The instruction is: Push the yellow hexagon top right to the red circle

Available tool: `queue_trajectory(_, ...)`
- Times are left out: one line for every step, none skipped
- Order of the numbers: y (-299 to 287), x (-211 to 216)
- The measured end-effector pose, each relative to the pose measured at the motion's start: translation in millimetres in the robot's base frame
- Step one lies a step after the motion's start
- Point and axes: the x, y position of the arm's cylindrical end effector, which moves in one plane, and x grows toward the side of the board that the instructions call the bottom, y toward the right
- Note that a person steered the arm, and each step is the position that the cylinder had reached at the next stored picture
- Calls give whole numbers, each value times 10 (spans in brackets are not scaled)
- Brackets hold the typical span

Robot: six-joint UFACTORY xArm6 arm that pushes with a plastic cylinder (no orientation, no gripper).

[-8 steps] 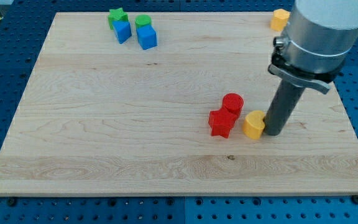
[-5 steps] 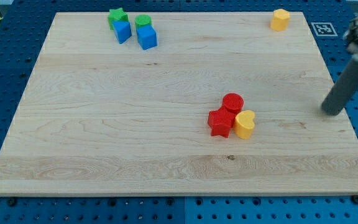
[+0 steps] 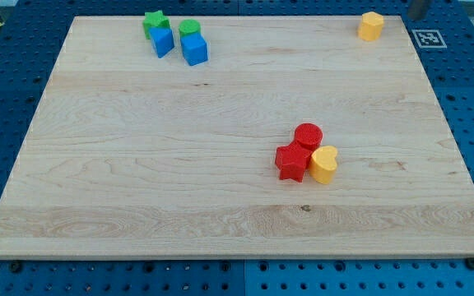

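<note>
Yellow block (image 3: 323, 164) touches red circle (image 3: 308, 136); axis unclear; my tip (image 3: 416, 16) top-right; tool state untellable.

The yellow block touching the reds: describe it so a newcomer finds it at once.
On the wooden board, look right of centre for a tight cluster of three. The yellow block sits at its right, touching the red circle and red star; the other yellow stands alone, top right.

Readable markings: no words, numbers or brand names legible anywhere. One sign only: a small black-and-white square marker (image 3: 427, 38), patterned like a fiducial tag, lying on the blue perforated surface just beyond the counter's (image 3: 220, 189) corner at the view's top right. Its pattern is perhaps coded; too small to decipher.
</note>
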Motion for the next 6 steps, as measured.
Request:
queue_trajectory(-675, 8)
queue_trajectory(-1187, -2)
queue_trajectory(-1037, 9)
queue_trajectory(-926, -1)
queue_trajectory(-913, -2)
queue_trajectory(-913, -2)
